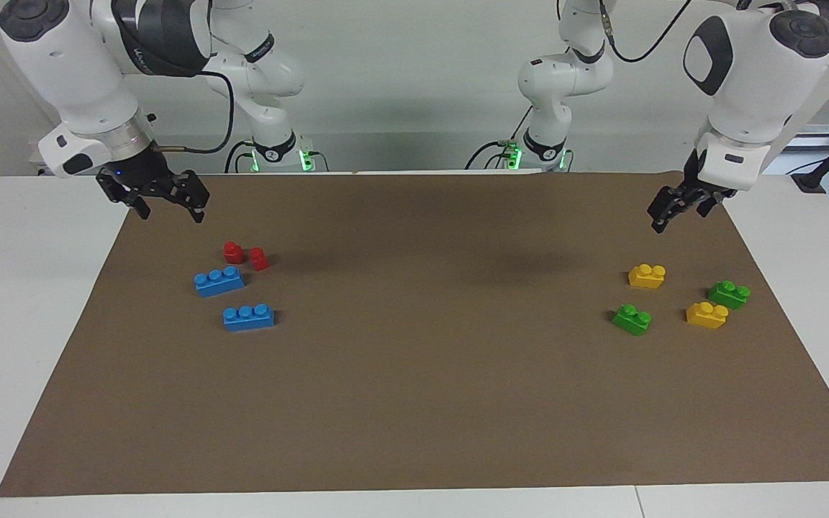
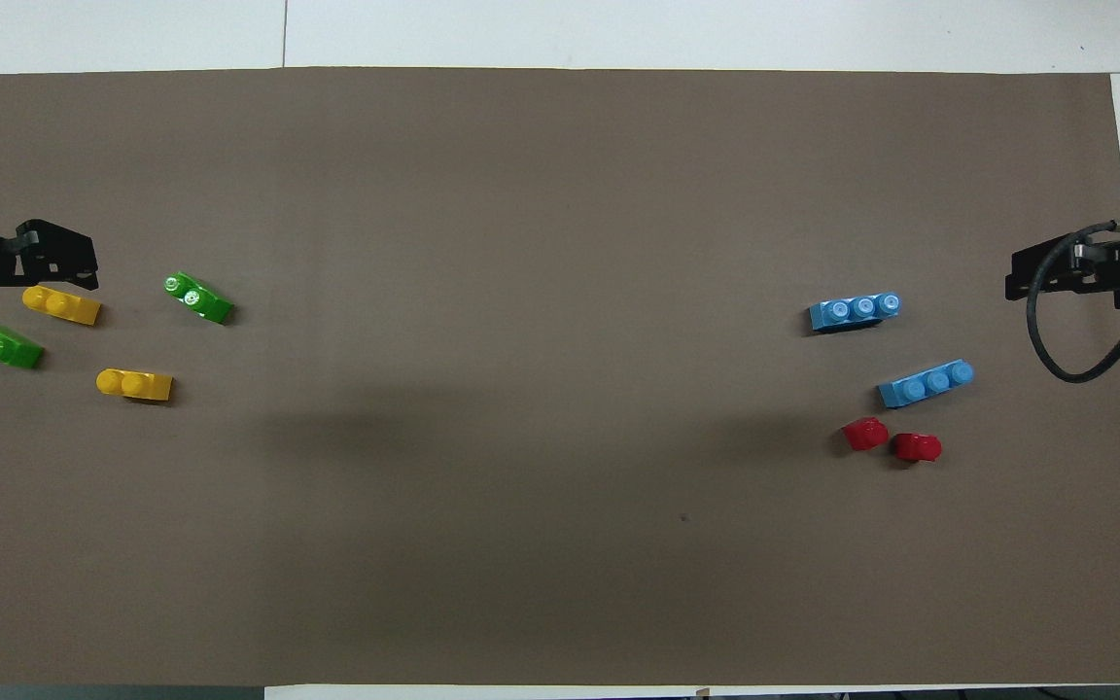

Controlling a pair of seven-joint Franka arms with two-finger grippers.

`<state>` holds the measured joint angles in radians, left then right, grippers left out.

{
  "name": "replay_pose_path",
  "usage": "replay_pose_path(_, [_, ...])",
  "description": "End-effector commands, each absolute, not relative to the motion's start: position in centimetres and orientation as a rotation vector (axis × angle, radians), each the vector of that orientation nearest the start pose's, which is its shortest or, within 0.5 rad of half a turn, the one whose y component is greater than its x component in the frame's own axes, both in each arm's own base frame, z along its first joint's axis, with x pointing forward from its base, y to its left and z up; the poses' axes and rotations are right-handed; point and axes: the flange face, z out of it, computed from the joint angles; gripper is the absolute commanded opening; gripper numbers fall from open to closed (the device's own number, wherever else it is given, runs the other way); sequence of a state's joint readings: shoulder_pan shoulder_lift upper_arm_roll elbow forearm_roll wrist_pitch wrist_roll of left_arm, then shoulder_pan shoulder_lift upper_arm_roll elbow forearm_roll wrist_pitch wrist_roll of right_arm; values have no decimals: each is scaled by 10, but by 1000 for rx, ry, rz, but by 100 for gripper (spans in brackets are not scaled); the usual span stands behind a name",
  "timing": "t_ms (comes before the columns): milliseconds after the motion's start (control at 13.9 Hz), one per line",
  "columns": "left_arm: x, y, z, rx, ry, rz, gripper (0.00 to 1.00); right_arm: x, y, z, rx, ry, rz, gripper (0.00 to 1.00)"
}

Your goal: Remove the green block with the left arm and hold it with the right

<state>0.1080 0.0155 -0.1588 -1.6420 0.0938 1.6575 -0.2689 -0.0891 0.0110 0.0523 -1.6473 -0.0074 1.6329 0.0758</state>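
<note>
Two green blocks lie on the brown mat at the left arm's end: one point(image 1: 631, 319) point(image 2: 198, 297) toward the table's middle, the other point(image 1: 729, 294) point(image 2: 2, 345) near the mat's end edge. My left gripper point(image 1: 676, 208) point(image 2: 84, 264) hangs open and empty high over the mat, well above these bricks and touching none. My right gripper point(image 1: 170, 210) point(image 2: 1015, 277) hangs open and empty over the mat's edge at the right arm's end.
Two yellow bricks point(image 1: 647, 275) point(image 1: 707, 314) lie among the green ones. At the right arm's end are two blue three-stud bricks point(image 1: 219, 280) point(image 1: 249, 316) and two small red bricks point(image 1: 246, 255). The brown mat point(image 1: 414, 403) covers the white table.
</note>
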Motion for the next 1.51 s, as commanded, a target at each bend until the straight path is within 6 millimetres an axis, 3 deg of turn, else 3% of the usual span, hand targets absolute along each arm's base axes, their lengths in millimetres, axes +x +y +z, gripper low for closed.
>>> replay_pose_path(0, [557, -21, 611, -3061, -246, 30, 100, 559, -24, 587, -3173, 137, 43, 100])
replay_pose_path(215, [549, -18, 630, -3116, -248, 94, 100, 559, -25, 587, -3178, 127, 41, 100])
replay_pose_path(646, [543, -28, 628, -3111, -197, 169, 100, 559, -24, 586, -3177, 124, 44, 100])
replay_pose_path(862, [543, -26, 629, -3126, 16, 174, 100, 559, -23, 584, -3177, 122, 48, 100])
replay_pose_path(1436, [545, -17, 631, -3166, -3, 154, 100, 558, -23, 583, -3177, 122, 48, 100])
